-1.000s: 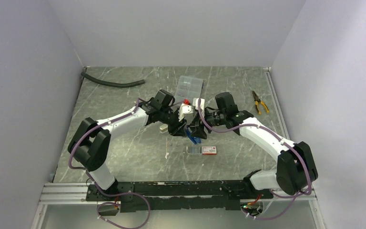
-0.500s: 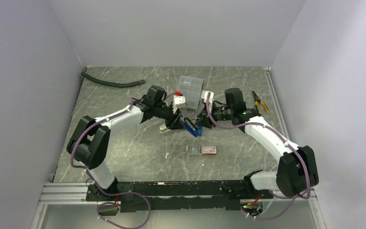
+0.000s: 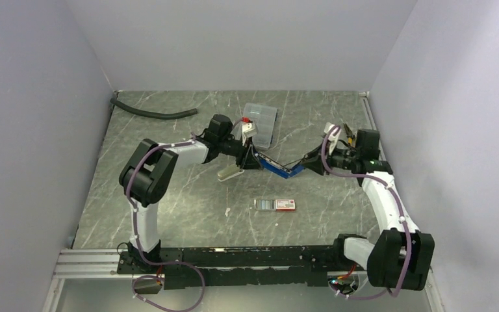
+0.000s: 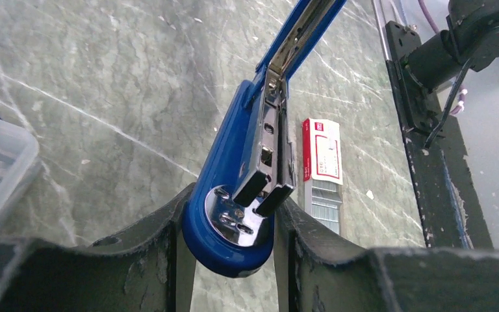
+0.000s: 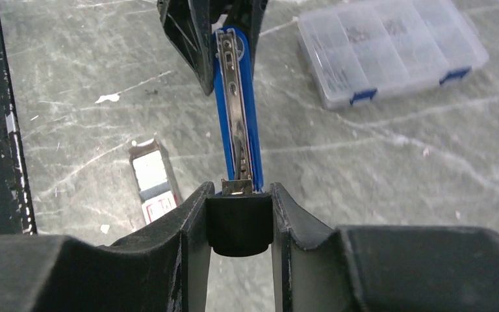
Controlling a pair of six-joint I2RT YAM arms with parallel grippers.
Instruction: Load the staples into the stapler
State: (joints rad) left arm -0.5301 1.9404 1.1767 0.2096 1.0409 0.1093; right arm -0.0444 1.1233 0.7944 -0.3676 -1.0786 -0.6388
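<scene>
The blue stapler (image 3: 278, 168) hangs swung open above the table between my two grippers. My left gripper (image 3: 252, 158) is shut on its rounded blue base end (image 4: 230, 221). My right gripper (image 3: 310, 162) is shut on its black end (image 5: 239, 224), and the metal channel (image 5: 236, 110) runs away from it towards the left fingers (image 5: 185, 32). The staples lie below on the table in a silvery strip (image 3: 264, 204) slid out of a white box with a red end (image 3: 285, 205). They also show in the left wrist view (image 4: 325, 209) and the right wrist view (image 5: 149, 170).
A clear compartment case (image 3: 260, 119) stands behind the left gripper, and shows in the right wrist view (image 5: 390, 45). A small silvery-beige object (image 3: 229, 173) lies under the left arm. Yellow-handled pliers (image 3: 351, 135) lie at the right, a black hose (image 3: 153, 114) at the back left.
The grippers have drawn apart, the right one far to the right and the left one back. The stapler between them has swung open from folded to stretched out.
</scene>
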